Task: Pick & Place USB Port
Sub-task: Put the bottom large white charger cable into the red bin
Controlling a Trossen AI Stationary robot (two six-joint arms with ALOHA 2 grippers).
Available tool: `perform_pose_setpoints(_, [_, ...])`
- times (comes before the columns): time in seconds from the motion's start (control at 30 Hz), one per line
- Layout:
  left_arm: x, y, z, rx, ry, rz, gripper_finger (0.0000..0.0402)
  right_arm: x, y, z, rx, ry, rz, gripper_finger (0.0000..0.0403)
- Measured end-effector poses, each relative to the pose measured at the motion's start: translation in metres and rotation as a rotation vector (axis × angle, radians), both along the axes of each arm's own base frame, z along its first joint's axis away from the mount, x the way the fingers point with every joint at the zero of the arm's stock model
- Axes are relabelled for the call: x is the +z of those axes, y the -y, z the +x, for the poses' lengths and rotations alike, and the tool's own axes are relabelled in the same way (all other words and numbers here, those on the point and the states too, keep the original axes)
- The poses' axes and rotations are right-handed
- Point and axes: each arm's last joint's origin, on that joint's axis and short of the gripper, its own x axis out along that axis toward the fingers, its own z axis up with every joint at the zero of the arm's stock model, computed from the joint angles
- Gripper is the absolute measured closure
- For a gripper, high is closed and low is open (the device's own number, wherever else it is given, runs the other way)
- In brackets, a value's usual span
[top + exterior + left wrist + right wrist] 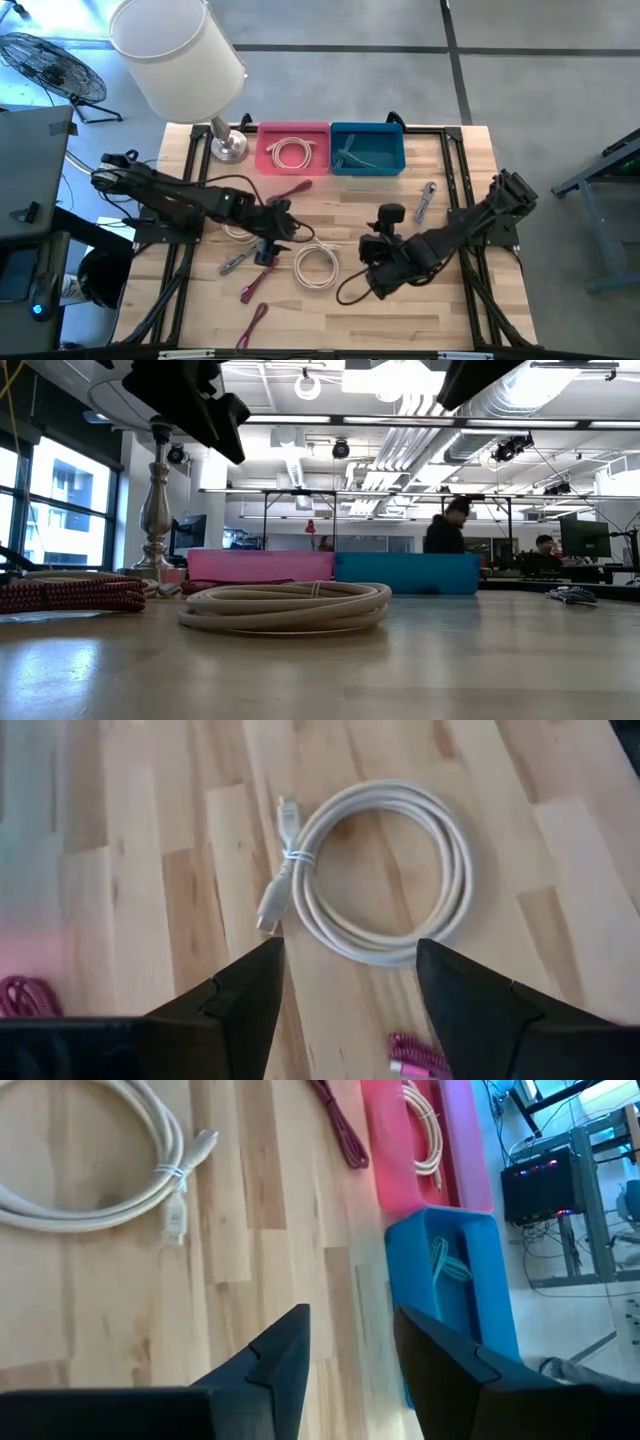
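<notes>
A coiled white USB cable lies flat on the wooden table between my two grippers; it also shows in the low view. My left gripper hovers above the table just left of the coil, open and empty. The left wrist view shows the coil ahead of its spread fingers. My right gripper hovers just right of the coil, open and empty. In the right wrist view the coil lies off to one side.
A pink bin holding a white cable and a blue bin holding a teal cable stand at the far edge. A lamp stands at the far left. Red, pink and grey cables lie around.
</notes>
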Motion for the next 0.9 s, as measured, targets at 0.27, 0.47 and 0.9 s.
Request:
perform_pose_setpoints(0.27, [-0.022, 0.004, -0.001, 0.239, 0.019, -0.207, 0.0179, 0.0, -0.013, -0.008, 0.042, 0.006, -0.006, 0.0263])
perform_pose_setpoints(0.47, [-0.033, 0.004, 0.002, 0.4, 0.003, -0.315, 0.0179, 0.0, -0.019, -0.012, 0.067, 0.006, -0.008, 0.0263])
perform_pose_setpoints(0.9, [-0.079, 0.027, 0.033, 0.478, -0.117, -0.359, 0.0179, 0.0, -0.036, -0.026, 0.141, -0.021, -0.025, 0.0263])
